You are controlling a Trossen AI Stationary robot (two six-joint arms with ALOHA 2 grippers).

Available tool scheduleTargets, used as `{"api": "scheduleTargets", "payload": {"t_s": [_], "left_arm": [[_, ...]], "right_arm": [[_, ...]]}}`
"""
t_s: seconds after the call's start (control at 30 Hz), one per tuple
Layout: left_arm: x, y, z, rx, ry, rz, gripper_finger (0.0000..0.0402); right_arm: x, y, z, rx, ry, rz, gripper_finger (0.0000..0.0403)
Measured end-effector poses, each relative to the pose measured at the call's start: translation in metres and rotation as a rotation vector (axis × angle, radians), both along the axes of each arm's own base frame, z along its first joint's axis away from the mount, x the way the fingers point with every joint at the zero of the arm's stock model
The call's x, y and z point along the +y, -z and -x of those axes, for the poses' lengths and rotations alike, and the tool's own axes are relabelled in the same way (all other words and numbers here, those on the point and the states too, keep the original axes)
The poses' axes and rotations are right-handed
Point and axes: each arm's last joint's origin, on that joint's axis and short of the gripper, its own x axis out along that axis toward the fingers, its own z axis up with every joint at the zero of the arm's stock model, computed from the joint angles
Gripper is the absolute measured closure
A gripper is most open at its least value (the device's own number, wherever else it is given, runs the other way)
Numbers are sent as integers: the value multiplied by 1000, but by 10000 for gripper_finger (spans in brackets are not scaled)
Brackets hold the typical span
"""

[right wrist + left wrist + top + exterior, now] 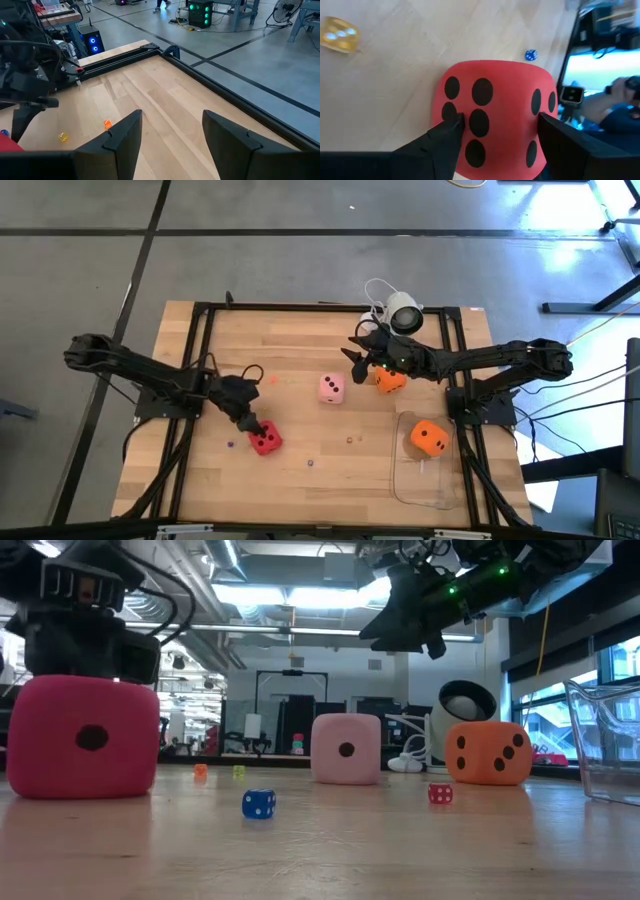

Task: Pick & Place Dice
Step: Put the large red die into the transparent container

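The red die [265,441] sits on the wooden table [300,350] left of its middle, and the left gripper [256,429] is down over it with its two fingers spread wide, one on each side of the cube; in the left wrist view the fingertips [451,131] reach the die's sides, but whether they press on it or only flank it cannot be told, and the die rests flat on the wood. Just past the left gripper lie a small blue die [258,804] and a small yellow die [339,34]. Farther out toward the table's middle stands the pale pink die [332,389], well apart from the left gripper and between the two arms. Beyond it, the right gripper [357,356] hangs above the table with its fingers apart and nothing between them, as the right wrist view shows only bare wood in the gap. An orange die [389,378] lies just beside the right gripper, under that arm's wrist. A second orange die [430,438] rests inside a clear plastic container [410,480] at the front right corner, well apart from both grippers. A white round lamp [403,312] stands at the table's back edge, close behind the right gripper. A small red die [440,794] lies on the wood near the first orange die.
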Motion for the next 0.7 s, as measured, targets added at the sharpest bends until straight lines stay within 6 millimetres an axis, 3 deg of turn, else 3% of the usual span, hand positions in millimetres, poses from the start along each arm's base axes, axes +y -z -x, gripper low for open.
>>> {"api": "scheduleTargets", "payload": {"t_s": [0.17,0.33,0.57,0.7], "left_arm": [[-2,12,6,-29,-26,23,233],[-4,4,0,-147,-28,26,323],[-3,-8,-8,-294,-60,22,326],[-3,-13,-12,-329,-59,-10,334]], "right_arm": [[0,0,0,0,0,0,194],[0,0,0,0,1,0,194],[0,-4,1,-17,2,2,195],[0,-25,8,-96,4,23,195]]}}
